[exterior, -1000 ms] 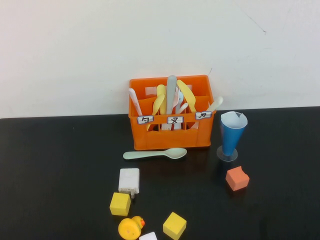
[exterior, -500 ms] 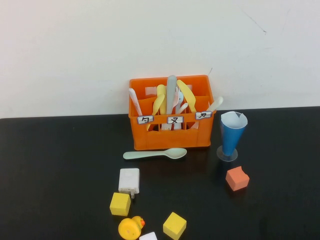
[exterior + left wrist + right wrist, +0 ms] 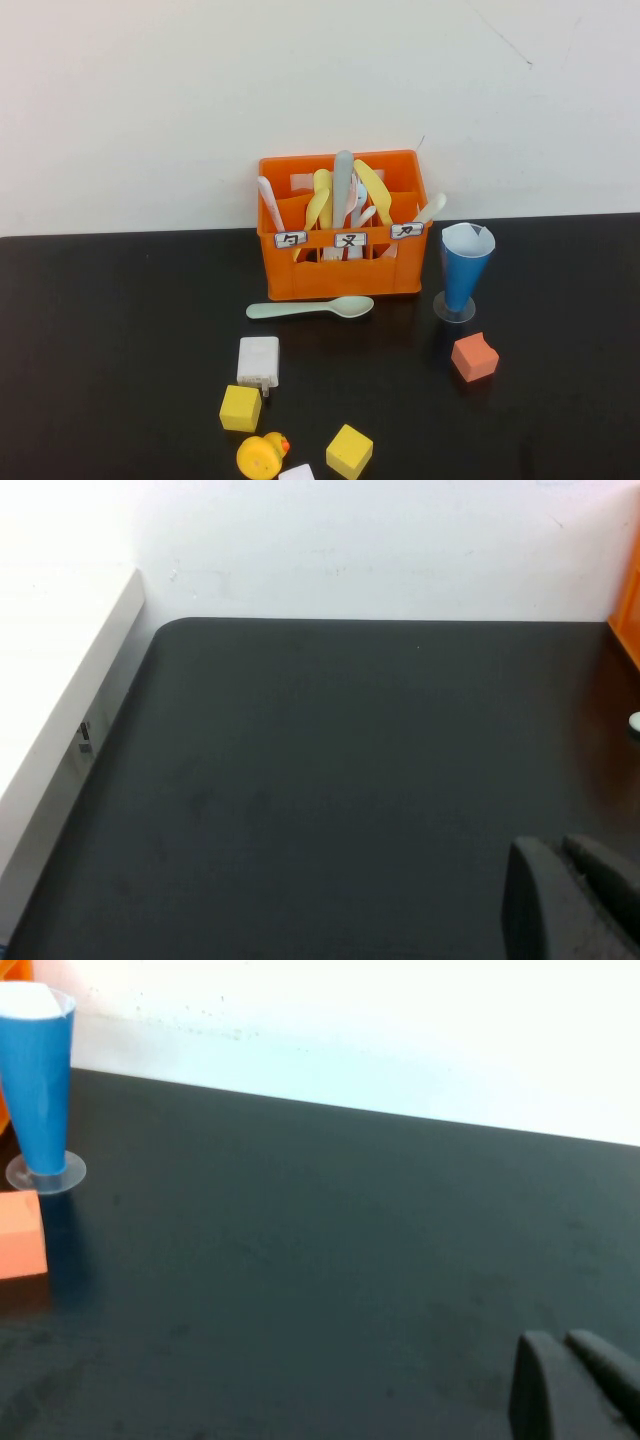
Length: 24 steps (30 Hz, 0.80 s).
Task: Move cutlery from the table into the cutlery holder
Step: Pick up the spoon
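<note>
Crate: back middle of table, by the wall.
Spoon: flat, just before crate.
Cup: right of crate.
Cube: before cup.
Charger: before spoon.
Duck: near edge, between two blocks.

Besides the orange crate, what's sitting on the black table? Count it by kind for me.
Spoon, mint green: 1
Cubes: 3 (two yellow, one orange)
White charger: 1
Toy duck: 1
Blue cone cup: 1
White piece cut off at edge: 1
Total: 8
Left hand and right hand, both shut, hover over bare table at the sides.
</note>
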Each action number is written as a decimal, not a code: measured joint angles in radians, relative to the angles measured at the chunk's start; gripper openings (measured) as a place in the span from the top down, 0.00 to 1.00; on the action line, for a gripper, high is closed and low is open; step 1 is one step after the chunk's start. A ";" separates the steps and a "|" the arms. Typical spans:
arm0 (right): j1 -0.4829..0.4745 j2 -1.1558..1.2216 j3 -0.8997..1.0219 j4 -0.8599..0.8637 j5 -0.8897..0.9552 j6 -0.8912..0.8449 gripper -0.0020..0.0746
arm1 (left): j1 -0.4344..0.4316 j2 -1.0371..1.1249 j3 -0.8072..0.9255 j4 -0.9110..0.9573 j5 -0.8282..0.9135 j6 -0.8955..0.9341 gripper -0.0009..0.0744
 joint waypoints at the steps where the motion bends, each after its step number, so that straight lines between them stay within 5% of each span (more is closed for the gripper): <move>1: 0.000 0.000 0.000 0.000 0.000 0.000 0.98 | 0.000 0.000 0.000 0.000 0.000 0.000 0.99; 10: 0.000 0.000 0.000 -0.001 0.000 0.000 0.98 | 0.000 0.000 0.000 -0.014 0.000 -0.017 0.99; 17: 0.000 0.000 0.000 -0.001 0.002 0.002 0.98 | 0.000 0.000 0.004 -0.680 -0.116 -0.380 0.99; 24: 0.000 0.000 0.000 -0.001 0.002 0.001 0.98 | 0.000 0.000 0.004 -0.870 -0.245 -0.371 0.99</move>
